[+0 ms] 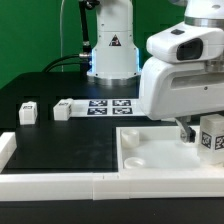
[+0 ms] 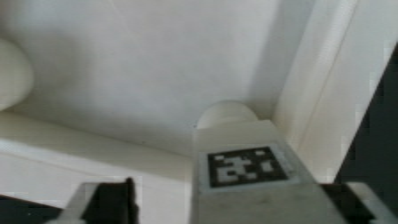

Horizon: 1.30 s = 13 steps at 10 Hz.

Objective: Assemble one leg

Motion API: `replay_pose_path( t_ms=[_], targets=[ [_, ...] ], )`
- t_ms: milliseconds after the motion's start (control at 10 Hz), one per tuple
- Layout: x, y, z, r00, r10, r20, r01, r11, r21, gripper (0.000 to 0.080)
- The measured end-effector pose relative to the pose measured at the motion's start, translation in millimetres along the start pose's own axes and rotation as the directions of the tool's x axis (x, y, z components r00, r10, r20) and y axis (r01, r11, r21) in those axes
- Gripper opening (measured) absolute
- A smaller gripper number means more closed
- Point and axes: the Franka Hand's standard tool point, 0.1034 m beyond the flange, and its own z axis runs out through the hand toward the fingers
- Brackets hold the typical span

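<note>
Exterior view: on a black desk (image 1: 60, 135), the gripper (image 1: 193, 134) is closing around a leg (image 1: 212, 138) between its fingers over the white panel (image 1: 150, 152), near the exterior view's right edge. Two other legs (image 1: 27, 113) lie well apart, near the marker board (image 1: 108, 106).

Wrist view: the tagged leg (image 2: 240, 160) stands between open dark fingertips (image 2: 103, 203), above the panel (image 2: 143, 70).

Matt white plastic leg (image 2: 242, 150), smooth white panel (image 1: 150, 150), matt black table (image 1: 60, 140)

Black table (image 1: 60, 135) with legs (image 1: 28, 113), panel (image 1: 150, 150)
</note>
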Motion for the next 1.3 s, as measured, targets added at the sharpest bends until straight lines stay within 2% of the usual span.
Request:
replay_pose_path(
  t_ms=[100,200,300,400,600,700,900,1100,1300],
  targets=[
    [0.0,0.0,0.0,1.0,0.0,0.0,0.0,1.0,0.0,0.034],
    [-0.1,-0.1,0.2,1.0,0.022,0.0,-0.022,1.0,0.001,0.034],
    [-0.2,-0.1,0.3,0.999,0.041,0.0,-0.041,0.999,0.001,0.0289],
    [-0.2,-0.2,0.4,0.999,0.044,0.0,-0.044,0.999,0.001,0.0289],
    [0.4,-1.5,1.0,0.94,0.342,-0.004,-0.342,0.94,0.004,0.0289],
    [0.3,-2.7,1.2,0.885,0.466,-0.004,-0.466,0.885,0.004,0.0289],
    [0.6,-7.5,1.9,0.684,0.729,-0.002,-0.729,0.684,0.003,0.029],
    [0.7,-8.7,2.2,0.526,0.851,0.001,-0.851,0.526,0.004,0.0291],
    [1.1,-12.1,1.9,0.3,0.954,0.01,-0.954,0.3,0.006,0.0291]
  ],
)
